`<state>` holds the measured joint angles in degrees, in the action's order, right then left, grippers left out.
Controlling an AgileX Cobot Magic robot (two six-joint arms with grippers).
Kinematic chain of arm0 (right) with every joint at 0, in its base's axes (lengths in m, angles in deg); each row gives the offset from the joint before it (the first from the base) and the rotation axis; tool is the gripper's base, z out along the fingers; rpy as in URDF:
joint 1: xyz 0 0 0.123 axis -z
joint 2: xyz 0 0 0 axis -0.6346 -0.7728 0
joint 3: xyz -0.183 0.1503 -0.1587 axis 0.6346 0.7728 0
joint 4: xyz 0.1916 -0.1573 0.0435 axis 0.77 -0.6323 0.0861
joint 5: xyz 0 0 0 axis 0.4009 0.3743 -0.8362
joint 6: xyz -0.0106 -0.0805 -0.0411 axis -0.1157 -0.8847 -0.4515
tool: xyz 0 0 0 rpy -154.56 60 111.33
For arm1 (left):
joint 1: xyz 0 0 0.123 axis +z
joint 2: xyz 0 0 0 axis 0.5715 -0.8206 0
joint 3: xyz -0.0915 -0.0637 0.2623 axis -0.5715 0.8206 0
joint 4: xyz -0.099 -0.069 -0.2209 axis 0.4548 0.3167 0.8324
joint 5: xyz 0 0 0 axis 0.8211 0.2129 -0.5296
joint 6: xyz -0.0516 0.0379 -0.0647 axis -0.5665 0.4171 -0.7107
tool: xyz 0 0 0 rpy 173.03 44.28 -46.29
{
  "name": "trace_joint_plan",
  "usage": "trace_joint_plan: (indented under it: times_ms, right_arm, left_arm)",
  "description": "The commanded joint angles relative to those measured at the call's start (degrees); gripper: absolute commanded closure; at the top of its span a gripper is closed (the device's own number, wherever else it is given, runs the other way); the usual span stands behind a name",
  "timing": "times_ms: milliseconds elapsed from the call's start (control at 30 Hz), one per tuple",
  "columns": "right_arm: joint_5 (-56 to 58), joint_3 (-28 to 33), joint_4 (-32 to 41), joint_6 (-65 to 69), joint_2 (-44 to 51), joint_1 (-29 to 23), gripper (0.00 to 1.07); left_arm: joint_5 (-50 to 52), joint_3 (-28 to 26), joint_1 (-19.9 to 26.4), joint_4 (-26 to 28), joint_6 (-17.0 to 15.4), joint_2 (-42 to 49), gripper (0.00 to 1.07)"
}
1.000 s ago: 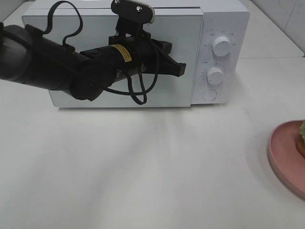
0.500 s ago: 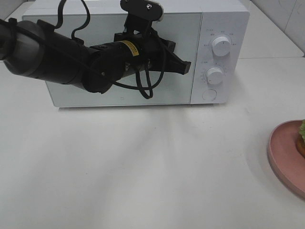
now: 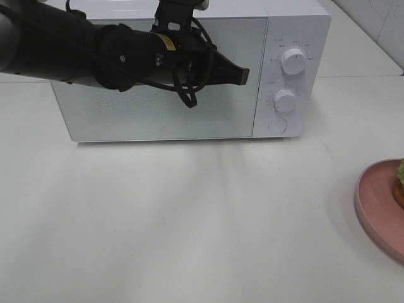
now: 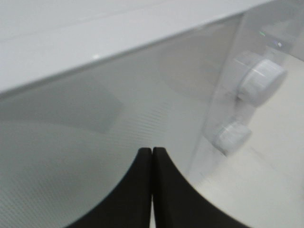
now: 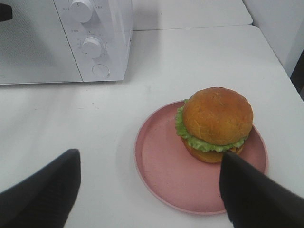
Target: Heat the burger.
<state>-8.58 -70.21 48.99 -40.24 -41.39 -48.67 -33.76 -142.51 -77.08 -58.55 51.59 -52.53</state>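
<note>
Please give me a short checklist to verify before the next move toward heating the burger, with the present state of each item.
1. Microwave door shut, so not ready for loading: not ok.
2. Left gripper shut, in front of the door: ok.
3. Left gripper touching the door: cannot tell.
4. Burger upright on the pink plate: ok.
5. Right gripper open, holding nothing: ok.
6. Table between plate and microwave free: ok.
</note>
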Motion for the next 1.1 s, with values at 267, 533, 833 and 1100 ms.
trace_joint_plan:
  times_ms: [267,533,833,1100]
  right_arm:
    - [-0.29,0.06,0.34,-0.46,1.55,0.11,0.31]
    - [-0.29,0.06,0.34,-0.46,1.55,0.11,0.31]
    - [-0.29,0.06,0.34,-0.46,1.55,0.11,0.31]
    - [-0.29,0.06,0.34,-0.46,1.55,0.11,0.31]
  left_arm:
    - [-33.75,-0.52,-4.47,0.46,-0.23,6.76,0.43]
    - [-54.32,-0.52,-4.47,1.32,-0.92,8.65,0.09]
    - [-73.57,-0.52,-2.23,0.46,-3.78,13.46,0.09]
    - [-81.7,-0.52,8.54,-1.78,-5.21,21.77,0.09]
